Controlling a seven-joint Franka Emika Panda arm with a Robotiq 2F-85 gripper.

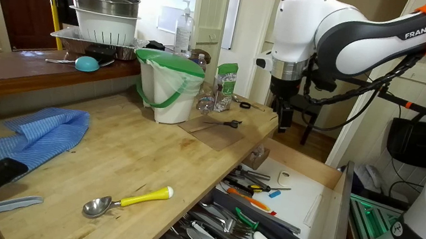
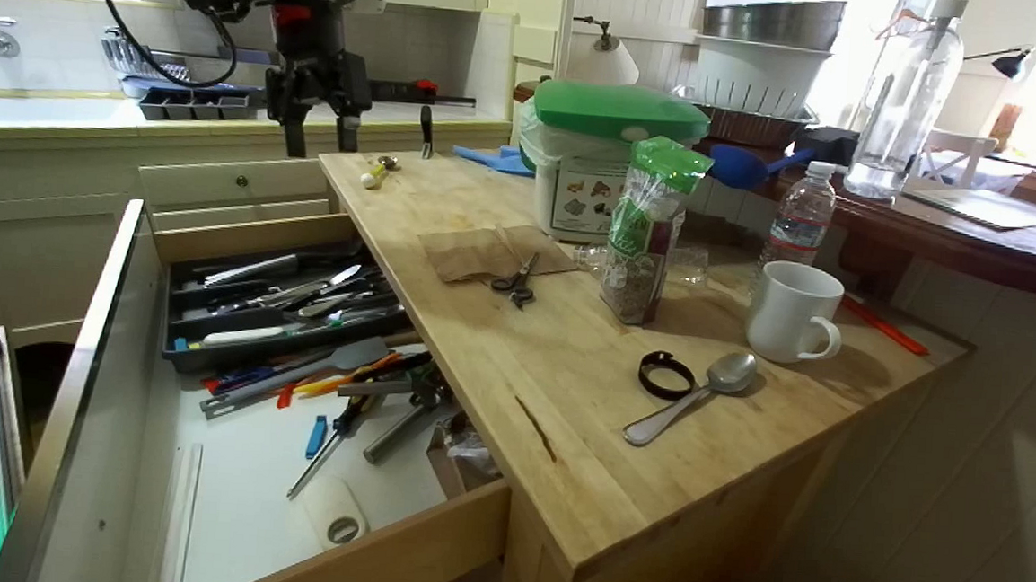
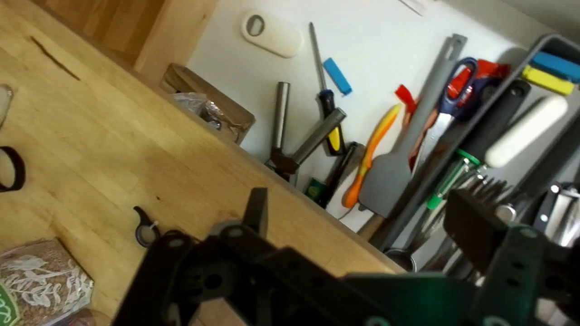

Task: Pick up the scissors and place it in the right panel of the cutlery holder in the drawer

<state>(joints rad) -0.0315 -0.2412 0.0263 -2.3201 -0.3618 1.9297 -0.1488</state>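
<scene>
Small dark scissors [image 1: 231,123] lie open on brown paper on the countertop. They also show in an exterior view [image 2: 514,282] and partly in the wrist view [image 3: 146,230], where my gripper hides the rest. My gripper [image 1: 284,125] hangs open and empty, pointing down, apart from the scissors; it also shows in an exterior view [image 2: 321,139] and the wrist view [image 3: 362,217]. The dark grey cutlery holder [image 2: 185,362] lies crowded in the open wooden drawer [image 1: 342,221]. Its right panel [image 3: 537,97], beside the loose tools, holds white and black handles and coloured blocks.
A white bucket with a green lid [image 1: 174,101], a seed bag [image 2: 647,245] and a plastic bottle stand near the scissors. A yellow-handled spoon [image 1: 147,196] and blue cloth [image 1: 45,129] lie on the counter. Blue-handled scissors [image 3: 446,108] lie beside the holder.
</scene>
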